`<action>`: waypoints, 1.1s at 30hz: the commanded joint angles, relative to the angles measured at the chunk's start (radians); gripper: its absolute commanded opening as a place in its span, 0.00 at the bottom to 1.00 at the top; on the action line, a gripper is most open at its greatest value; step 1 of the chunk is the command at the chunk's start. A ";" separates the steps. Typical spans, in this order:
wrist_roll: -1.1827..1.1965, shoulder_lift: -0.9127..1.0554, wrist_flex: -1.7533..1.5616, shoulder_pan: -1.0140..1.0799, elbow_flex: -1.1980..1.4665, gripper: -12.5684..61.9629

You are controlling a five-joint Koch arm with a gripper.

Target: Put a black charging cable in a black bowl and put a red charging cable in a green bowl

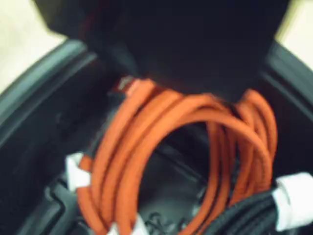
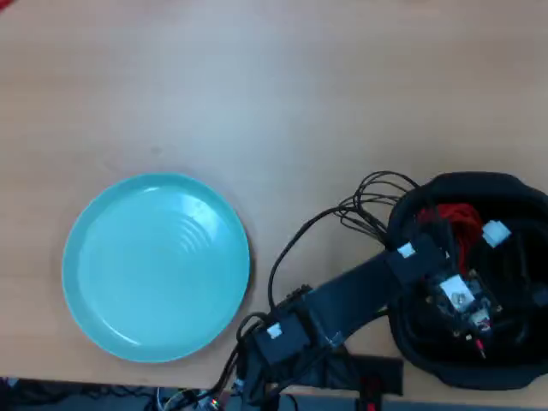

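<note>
1. Table: pale wood, bare across the top half of the overhead view.
2. Green bowl: turquoise dish, lower left in the overhead view, ripple rings at centre, nothing in it. Well apart from the black bowl.
3. Black bowl: lower right in the overhead view, partly cut by the frame edge. Wrist view shows its glossy walls on both sides of the cables.
4. Arm: reaches from the bottom edge up and right, its head over the black bowl's interior; thin black wires loop just beside the bowl's left rim.
5. Red charging cable: loose coil inside the black bowl, white ties on it, top of the coil under the dark gripper body. Overhead view shows red in the bowl's upper part.
6. Black charging cable: also in the black bowl, lower right in the wrist view, pale tie around it, touching the red coil.
7. Gripper: dark blurred mass right above the red coil; jaw state cannot be told, tips not distinguishable.
</note>
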 commanded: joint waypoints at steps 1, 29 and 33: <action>0.075 -0.002 -0.044 0.009 -0.029 0.20; 0.109 -0.120 -0.060 0.011 -0.009 0.52; 0.114 -0.126 -0.058 -0.012 -0.005 0.56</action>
